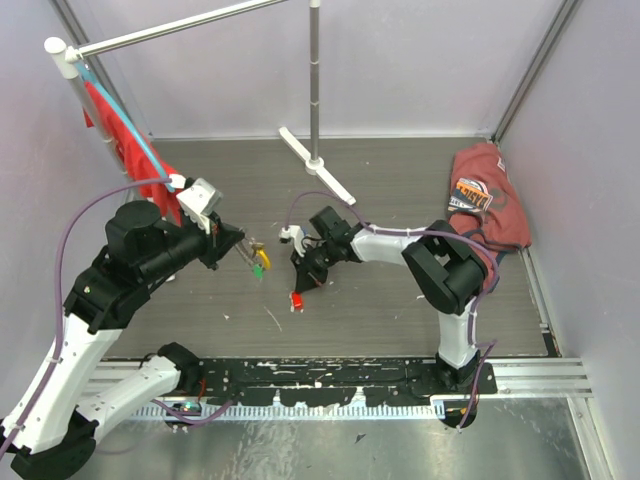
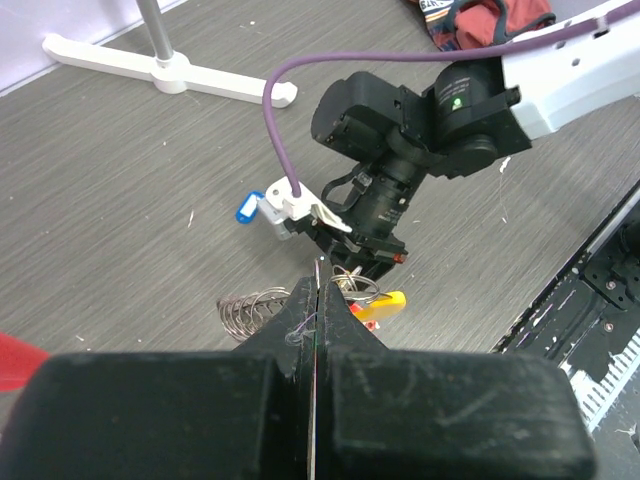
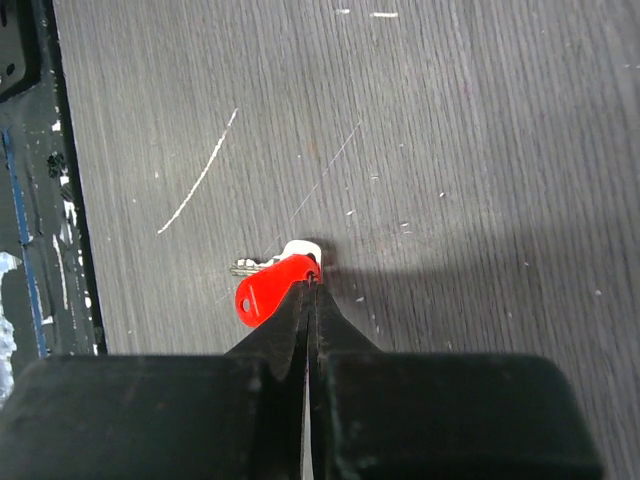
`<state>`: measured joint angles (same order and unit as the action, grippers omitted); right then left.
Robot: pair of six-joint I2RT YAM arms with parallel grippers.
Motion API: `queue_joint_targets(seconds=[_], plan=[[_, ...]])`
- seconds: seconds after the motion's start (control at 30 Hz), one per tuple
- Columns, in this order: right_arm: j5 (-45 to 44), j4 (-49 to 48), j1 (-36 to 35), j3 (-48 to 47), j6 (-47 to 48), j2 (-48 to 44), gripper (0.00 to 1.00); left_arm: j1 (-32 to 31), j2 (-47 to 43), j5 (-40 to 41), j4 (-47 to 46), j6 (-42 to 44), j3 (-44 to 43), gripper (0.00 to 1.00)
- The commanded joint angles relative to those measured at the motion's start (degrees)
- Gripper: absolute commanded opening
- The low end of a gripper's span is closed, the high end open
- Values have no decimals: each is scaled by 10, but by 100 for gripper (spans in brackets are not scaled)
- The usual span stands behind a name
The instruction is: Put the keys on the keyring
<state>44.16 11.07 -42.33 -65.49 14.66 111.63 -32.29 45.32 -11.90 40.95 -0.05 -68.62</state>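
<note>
L gripper (image 1: 240, 233) sits left of centre over the table (image 1: 400, 310), fingers pressed tight together. They pinch the keyring (image 2: 352, 284) by its thin wire, so the ring pokes out just past the tips. Its yellow tag (image 2: 384, 303) and green tag (image 1: 258, 270) dangle off the tips, on the side twd the R arm. There's a springy wire coil (image 2: 245, 312) just beside the L fingers. Can't tell if it's joined to the ring.

R gripper (image 3: 312, 288) is close by, just right of the keyring, pointing down and twd the near edge. Its fingers are closed too, tips nipping one end of the red key (image 3: 268, 291). The red plastic head sticks out to one side w/ a bit of silver blade showing behind it. Can't tell if the key is lifted or resting on the table.

Blue key (image 2: 247, 207) lies flat on the table on the far side of the R gripper, right by the white cable plug (image 2: 290, 208) on that wrist. It's apart from both grippers.

Also here: white stand (image 1: 318, 160) w/ upright pole at the far middle, maroon T-shirt (image 1: 488, 195) bunched at far right, red cloth (image 1: 125, 135) hanging off a rail at far left.
</note>
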Motion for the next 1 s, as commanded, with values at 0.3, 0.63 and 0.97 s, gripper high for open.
queue_joint_targets(seconds=[0.3, 0.63, 0.97], plan=[[-96, 69, -1, 7, 12, -191, 1, 3, 2, -26, -39, 3, -24, 0], [-394, 139, 0, -29, -51, -298, 1, 3, 13, -49, -58, -3, -20, 0], [-311, 186, 3, 0, -108, -265, 1, 3, 13, -53, -63, -11, -9, 0]])
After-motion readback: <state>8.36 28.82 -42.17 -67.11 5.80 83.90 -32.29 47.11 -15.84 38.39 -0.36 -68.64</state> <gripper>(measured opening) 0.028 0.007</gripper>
